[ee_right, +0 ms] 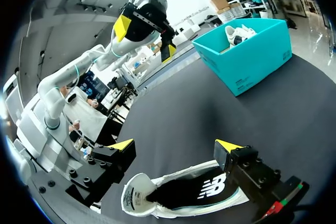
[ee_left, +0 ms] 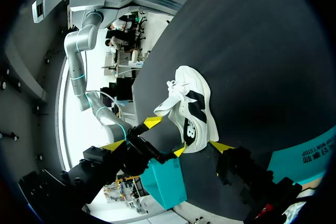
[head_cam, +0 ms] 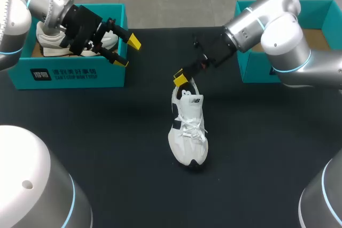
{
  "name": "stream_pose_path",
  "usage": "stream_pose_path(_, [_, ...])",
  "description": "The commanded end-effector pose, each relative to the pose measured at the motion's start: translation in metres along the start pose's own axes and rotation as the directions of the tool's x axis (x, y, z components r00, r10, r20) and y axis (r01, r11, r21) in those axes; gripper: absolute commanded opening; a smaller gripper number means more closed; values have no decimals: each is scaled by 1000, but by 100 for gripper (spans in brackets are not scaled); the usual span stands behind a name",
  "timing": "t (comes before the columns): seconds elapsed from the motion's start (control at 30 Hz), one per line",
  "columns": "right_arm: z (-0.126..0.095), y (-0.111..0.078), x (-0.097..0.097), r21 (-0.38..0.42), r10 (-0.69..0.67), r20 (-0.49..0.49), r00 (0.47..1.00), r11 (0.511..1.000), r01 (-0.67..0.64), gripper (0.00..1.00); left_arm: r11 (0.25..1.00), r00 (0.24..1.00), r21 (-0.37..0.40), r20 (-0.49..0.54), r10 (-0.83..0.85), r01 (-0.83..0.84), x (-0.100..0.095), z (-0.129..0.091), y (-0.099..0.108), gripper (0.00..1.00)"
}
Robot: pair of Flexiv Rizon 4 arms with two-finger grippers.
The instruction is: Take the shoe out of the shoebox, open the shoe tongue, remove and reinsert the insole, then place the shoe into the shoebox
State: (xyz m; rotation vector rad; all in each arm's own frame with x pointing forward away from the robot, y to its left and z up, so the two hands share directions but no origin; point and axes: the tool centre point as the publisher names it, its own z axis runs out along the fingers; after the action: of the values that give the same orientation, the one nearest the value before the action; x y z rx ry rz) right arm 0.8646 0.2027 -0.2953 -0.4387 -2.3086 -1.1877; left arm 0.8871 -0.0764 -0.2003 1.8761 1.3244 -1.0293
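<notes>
Shoe [head_cam: 188, 132] is out of the box and upright on its sole mid-table, toe to the near edge, heel to the far edge. Right gripper [head_cam: 183, 80] sits at the heel collar. In the wrist view its fingers [ee_right: 122, 144] are spread wide either side of the heel, not pinching. Left gripper [head_cam: 127, 52] is also spread, holding nothing, over the right end of the left box [head_cam: 69, 73] at the far left edge, well apart from the shoe. That box holds a second shoe [head_cam: 51, 41]. Right box [head_cam: 251, 70] is at the far right edge.

My read on handling:
- **Feel:** light, with a soft upper that collapses if squeezed. Sole and heel cup are the stiff parts.
- **Brace:** hold the heel cup with one gripper, or the shoe will likely slide or tip.
- **Tongue [head_cam: 189, 99]:** pinch its top edge. Laces [head_cam: 191, 124] look done up, so expect limited give.
- **Insole:** probably thin and floppy, so take it at the heel end.
</notes>
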Motion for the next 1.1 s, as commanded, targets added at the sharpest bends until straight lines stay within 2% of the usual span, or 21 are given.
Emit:
stream_pose_path(0.03, [-4,3,7,-5,10,76,997,1000,-9,100,1000,1000,1,-3,1,-1,0,0,0,100])
stream_pose_path(0.1, [-9,6,6,-42,30,127,991,999,-25,100,1000,1000,1,-3,1,-1,0,0,0,100])
stream_pose_path(0.13, [-11,7,5,-60,55,155,986,997,-47,93,1000,1000,1,-3,1,-1,0,0,0,100])
stream_pose_path(0.2, [-14,9,4,-95,80,194,978,994,-62,64,1000,1000,1,-3,1,-1,0,0,0,100])
stream_pose_path(0.27, [-17,11,3,-116,111,236,965,990,-86,48,1000,1000,1,-3,1,-1,0,0,0,100])
stream_pose_path(0.4, [-29,12,-1,-126,174,331,927,982,-139,36,1000,1000,1,-3,1,-1,0,0,0,100])
stream_pose_path(0.57, [-42,25,1,-60,168,433,885,986,-157,19,1000,1000,1,-3,1,-1,0,0,0,100])
stream_pose_path(0.7, [-50,31,1,-10,160,494,855,984,-178,0,1000,1000,1,-3,1,-1,0,0,0,100])
stream_pose_path(0.8, [-57,30,0,60,153,566,810,973,-225,0,1000,1000,1,-3,1,-1,0,0,0,100])
stream_pose_path(0.9, [-63,26,0,51,176,615,768,964,-262,0,1000,1000,1,-3,1,-1,0,0,0,100])
stream_pose_path(1.1, [-63,26,0,51,176,615,768,964,-262,0,1000,1000,1,-3,1,-1,0,0,0,100])
